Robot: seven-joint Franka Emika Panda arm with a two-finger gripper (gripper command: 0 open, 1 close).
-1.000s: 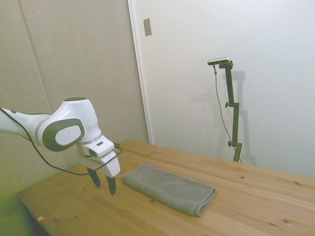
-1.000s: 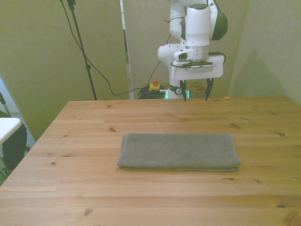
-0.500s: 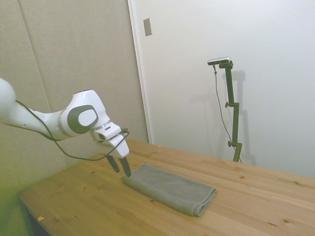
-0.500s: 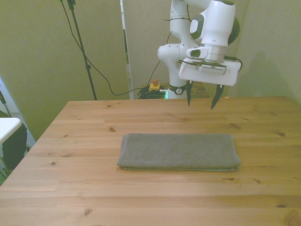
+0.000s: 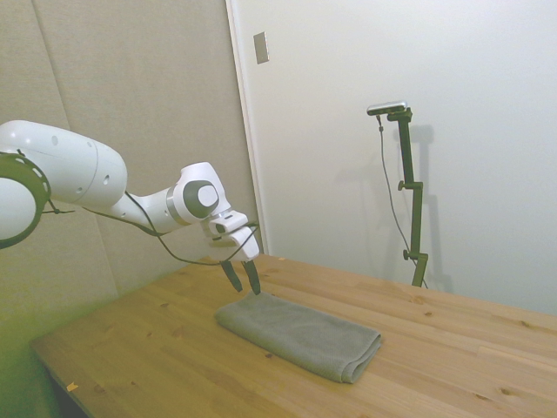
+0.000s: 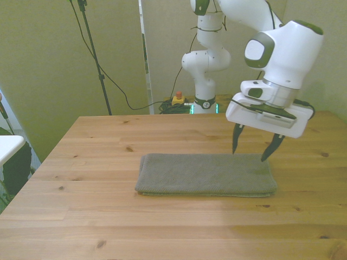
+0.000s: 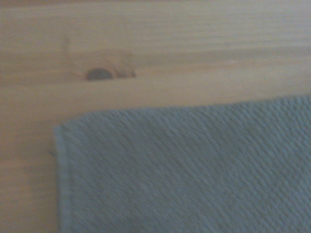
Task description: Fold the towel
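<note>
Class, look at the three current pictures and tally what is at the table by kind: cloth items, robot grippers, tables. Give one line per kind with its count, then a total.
Towel: 1
Gripper: 1
Table: 1
Total: 3

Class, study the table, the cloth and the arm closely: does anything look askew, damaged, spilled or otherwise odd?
Nothing stands out. The towel lies flat and neatly layered on the wooden table, its edges even. The open pincer hovers over the towel's end at the front view's right, not touching it. No spills or damage show.
</note>
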